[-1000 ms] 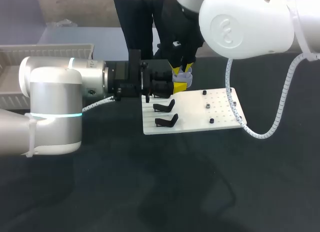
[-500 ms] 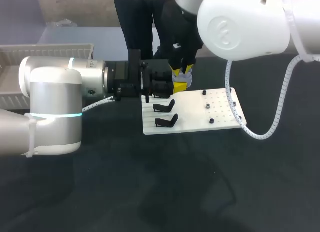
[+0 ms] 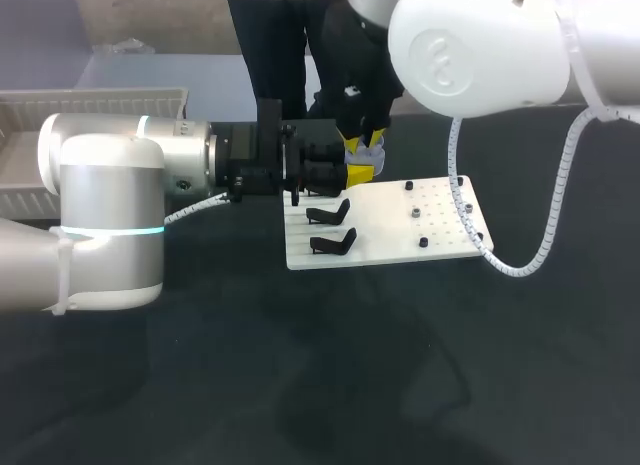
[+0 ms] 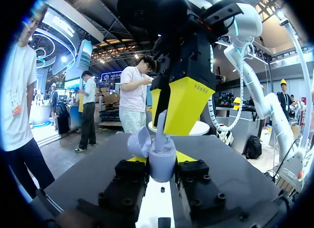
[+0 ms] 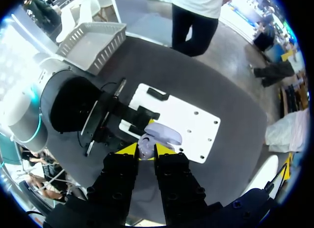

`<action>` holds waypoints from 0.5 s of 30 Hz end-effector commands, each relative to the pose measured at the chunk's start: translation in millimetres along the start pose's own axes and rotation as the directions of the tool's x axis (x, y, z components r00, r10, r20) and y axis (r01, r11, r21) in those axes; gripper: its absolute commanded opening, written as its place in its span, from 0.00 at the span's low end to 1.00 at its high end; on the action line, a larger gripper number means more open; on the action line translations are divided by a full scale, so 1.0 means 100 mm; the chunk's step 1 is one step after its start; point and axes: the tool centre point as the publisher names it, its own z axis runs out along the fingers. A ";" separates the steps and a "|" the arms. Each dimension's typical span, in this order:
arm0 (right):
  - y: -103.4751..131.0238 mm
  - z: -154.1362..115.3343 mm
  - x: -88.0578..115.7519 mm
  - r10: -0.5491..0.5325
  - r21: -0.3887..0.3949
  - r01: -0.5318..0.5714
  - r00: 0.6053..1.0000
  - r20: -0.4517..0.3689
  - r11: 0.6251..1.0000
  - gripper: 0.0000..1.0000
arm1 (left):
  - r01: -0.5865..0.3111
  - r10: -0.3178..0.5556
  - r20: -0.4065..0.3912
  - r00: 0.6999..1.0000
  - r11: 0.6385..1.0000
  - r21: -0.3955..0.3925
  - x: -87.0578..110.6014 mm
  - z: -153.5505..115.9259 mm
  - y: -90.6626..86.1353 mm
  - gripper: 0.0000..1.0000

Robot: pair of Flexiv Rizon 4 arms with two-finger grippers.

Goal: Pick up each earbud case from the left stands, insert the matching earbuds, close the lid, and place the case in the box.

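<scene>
Lilac plastic earbud case (image 4: 162, 165), lid open, is clamped in the left fingers (image 4: 130, 172) above the white perforated board's (image 3: 420, 230) far-left corner. A matching earbud (image 4: 160, 126), pinched by the right fingers (image 4: 189, 103), is judged mid-insertion; a straight, aligned push is called for.

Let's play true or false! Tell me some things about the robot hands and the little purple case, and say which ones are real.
1. The left hand holds the purple case. True.
2. The case's lid is shut. False: it stands open.
3. Two black stands on the white board have nothing on them. True.
4. The case lies in the basket. False: the left hand has it, over by the board.
5. The right hand is far from the case. False: it is right above it.
</scene>
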 end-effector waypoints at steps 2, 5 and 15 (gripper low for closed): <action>-0.01 0.01 -0.02 0.001 -0.002 -0.001 1.000 -0.006 1.000 0.00 | -0.005 0.005 0.007 1.000 1.000 -0.008 0.01 0.00 -0.02 0.00; 0.00 0.01 -0.02 0.001 -0.001 -0.001 1.000 -0.008 1.000 0.00 | -0.005 0.005 0.007 1.000 1.000 -0.008 0.01 0.00 -0.02 0.00; -0.01 0.04 -0.03 0.000 0.001 0.000 1.000 -0.013 1.000 0.00 | -0.005 0.005 0.007 1.000 1.000 -0.008 0.01 0.00 -0.02 0.00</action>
